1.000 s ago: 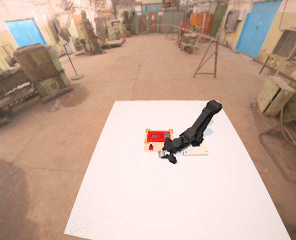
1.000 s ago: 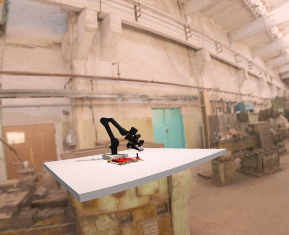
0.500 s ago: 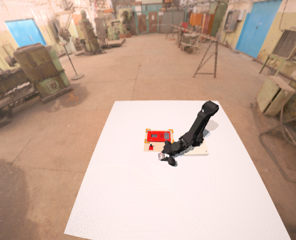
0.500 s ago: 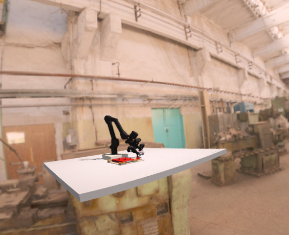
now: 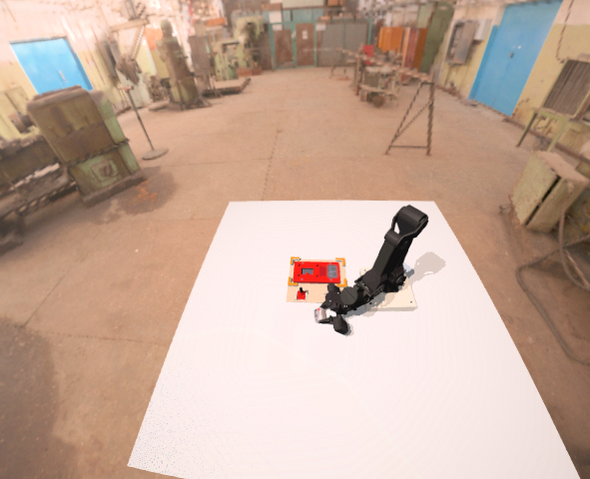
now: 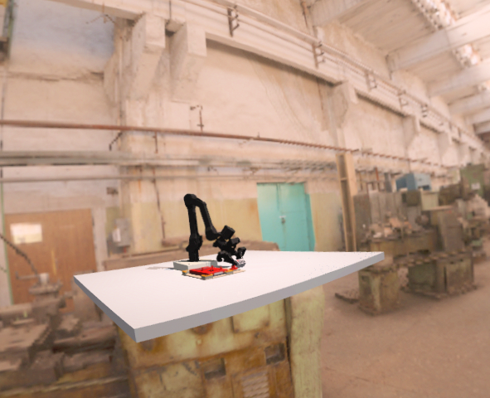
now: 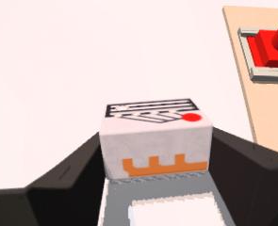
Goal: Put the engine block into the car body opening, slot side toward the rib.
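Here, the gripper (image 5: 328, 312) (image 6: 233, 262) (image 7: 152, 135) had its 2 jaws clamped on the block (image 5: 319, 314) (image 6: 240, 263) (image 7: 155, 141), beside the board (image 5: 312, 294) (image 7: 242, 61). The red body (image 5: 315, 271) (image 6: 205, 270) lay on the board, between orange corners (image 5: 294, 260), its opening without the block.

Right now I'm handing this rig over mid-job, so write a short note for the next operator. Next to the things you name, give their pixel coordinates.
Gripper (image 5: 328, 315) (image 7: 152, 135): shut on the engine block (image 5: 319, 314) (image 7: 155, 146), beside the board (image 5: 310, 294) (image 7: 239, 56).
Car body (image 5: 316, 271) (image 6: 206, 270): on the board, inside orange corner brackets.
Done: block grasped.
Left: align slot side toward rib, seat it fully in the opening, release, withdraw without touching anything.
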You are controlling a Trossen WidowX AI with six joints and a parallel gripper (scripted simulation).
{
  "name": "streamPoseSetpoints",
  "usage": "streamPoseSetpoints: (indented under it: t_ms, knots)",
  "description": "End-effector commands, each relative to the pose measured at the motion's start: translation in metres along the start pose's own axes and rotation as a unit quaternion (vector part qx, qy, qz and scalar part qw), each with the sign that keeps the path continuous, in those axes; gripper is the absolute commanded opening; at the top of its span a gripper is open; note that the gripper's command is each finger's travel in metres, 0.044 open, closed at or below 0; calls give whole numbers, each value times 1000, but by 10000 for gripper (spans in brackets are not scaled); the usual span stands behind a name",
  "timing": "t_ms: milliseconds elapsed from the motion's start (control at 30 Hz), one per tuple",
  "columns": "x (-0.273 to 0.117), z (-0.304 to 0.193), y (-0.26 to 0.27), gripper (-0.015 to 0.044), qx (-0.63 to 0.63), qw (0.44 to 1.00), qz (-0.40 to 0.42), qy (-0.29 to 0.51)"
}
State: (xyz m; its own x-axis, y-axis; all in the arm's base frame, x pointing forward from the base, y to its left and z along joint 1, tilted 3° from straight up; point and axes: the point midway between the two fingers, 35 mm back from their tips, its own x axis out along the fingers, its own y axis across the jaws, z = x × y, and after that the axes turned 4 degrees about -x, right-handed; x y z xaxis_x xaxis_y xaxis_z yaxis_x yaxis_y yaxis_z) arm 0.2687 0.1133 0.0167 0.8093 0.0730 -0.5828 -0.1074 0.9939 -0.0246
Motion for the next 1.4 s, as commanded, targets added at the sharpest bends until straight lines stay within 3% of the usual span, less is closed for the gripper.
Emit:
streamPoseSetpoints:
  t_ms: [0, 467, 700, 1033, 1367]
  knots:
    - [0, 0, 0, 79, 0, 1000, 0, 0]
    - [0, 0, 0, 440, 0, 1000, 0, 0]
    - [-4, 1, 0, 440, -2, 1000, 0, 5]
    - [-44, 6, 0, 440, -5, 1000, 0, 11]
    - [-42, 6, 1, 440, -6, 1000, 2, 10]
